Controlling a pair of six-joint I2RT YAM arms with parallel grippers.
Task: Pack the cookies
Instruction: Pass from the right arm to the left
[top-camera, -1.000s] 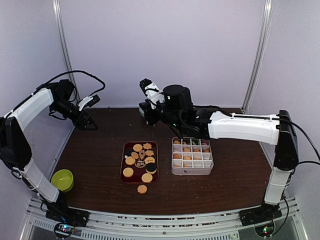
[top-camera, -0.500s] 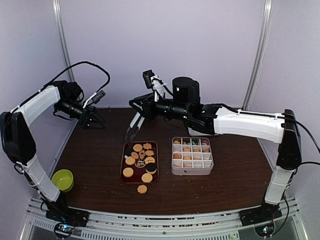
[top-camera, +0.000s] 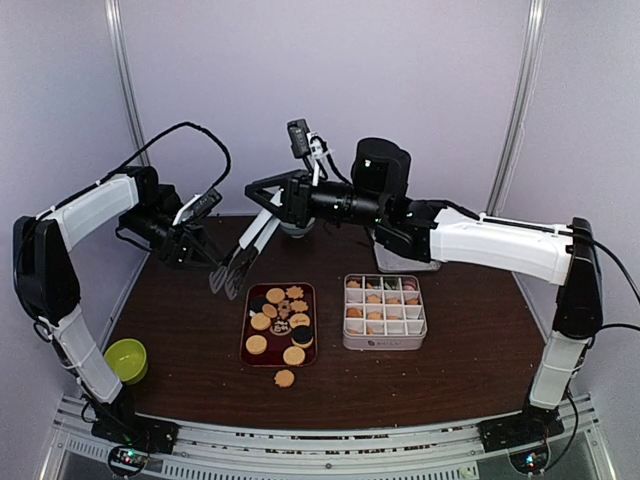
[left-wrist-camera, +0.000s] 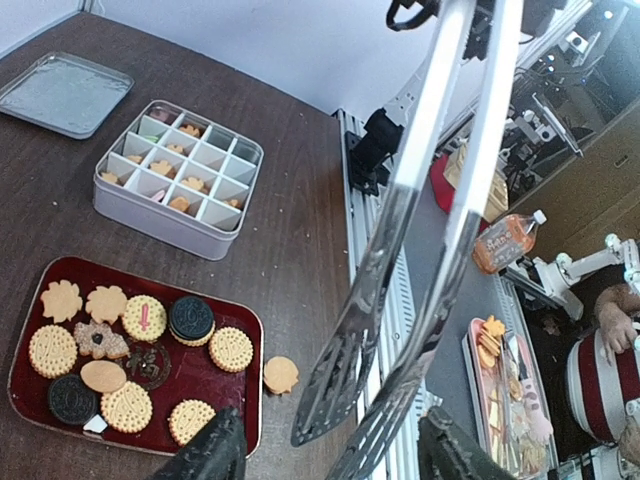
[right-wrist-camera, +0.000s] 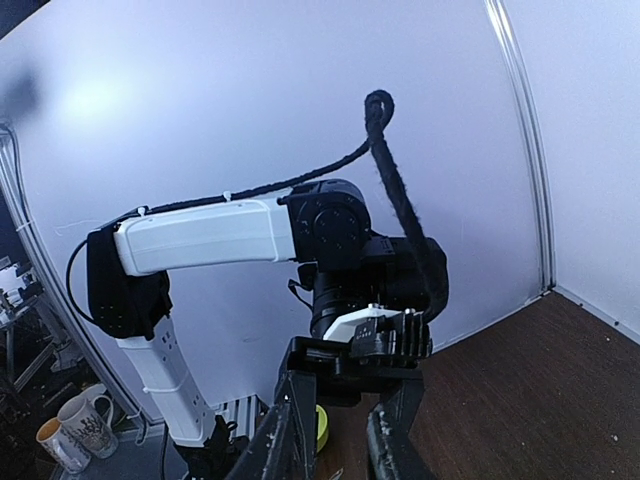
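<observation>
The cookies lie on a dark red tray (top-camera: 250, 325) (left-wrist-camera: 215, 390), round and flower-shaped, mostly golden with a few dark ones. One loose cookie (top-camera: 285, 378) (left-wrist-camera: 281, 374) sits on the table just off the tray. More cookies fill cells of the white divided box (top-camera: 384, 340) (left-wrist-camera: 170, 212). My right gripper (top-camera: 284, 203) is shut on metal tongs (top-camera: 243, 255) (left-wrist-camera: 400, 250), which slant down and left above the table. My left gripper (top-camera: 207, 258) (left-wrist-camera: 330, 432) is open, and the tong tips hang between its fingers (left-wrist-camera: 218, 448) without touching either one.
A green bowl (top-camera: 126, 360) stands at the near left edge. A flat silver lid (left-wrist-camera: 65, 90) lies behind the box, partly under the right arm in the top view. The right wrist view faces the left arm (right-wrist-camera: 200, 235) and the back wall.
The right arm swung the tongs left and up, from behind the box to above the tray's far left corner. The left gripper moved right to meet the tong tips.
</observation>
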